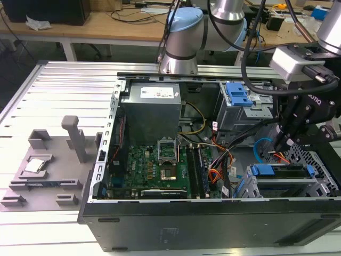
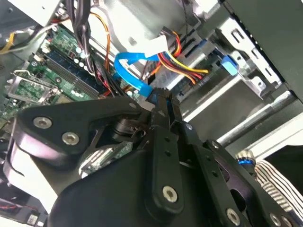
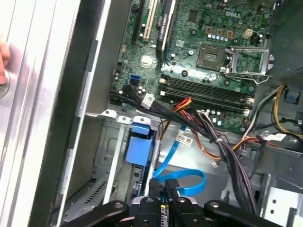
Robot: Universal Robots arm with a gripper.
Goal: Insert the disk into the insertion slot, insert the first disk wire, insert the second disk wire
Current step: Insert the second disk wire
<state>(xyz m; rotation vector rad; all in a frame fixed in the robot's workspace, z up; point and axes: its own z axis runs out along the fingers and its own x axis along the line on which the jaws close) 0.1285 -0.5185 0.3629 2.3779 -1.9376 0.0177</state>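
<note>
A: The hand (image 3: pixel 164 188) is nipped nearly shut on the connector end of the blue cable (image 3: pixel 187 182); in both wrist views the two fingertips pinch it from either side.

B: And the disk (image 1: pixel 282 172)?

A: Already seated in the insertion slot (image 1: pixel 319 184), blue carrier handle facing the case interior; the hand hangs just above its rear edge in the exterior view.

B: So the wire is the step in hand, I judge; best to keep the plug square to the disk's socket and press straight, without dragging the orange and yellow wires (image 2: pixel 177 59) beside it.

A: Agreed; the arm (image 1: pixel 184 34) reaches over the computer case (image 1: pixel 160 229) from behind, wrist turned down, fingers pointing into the bay.
</note>
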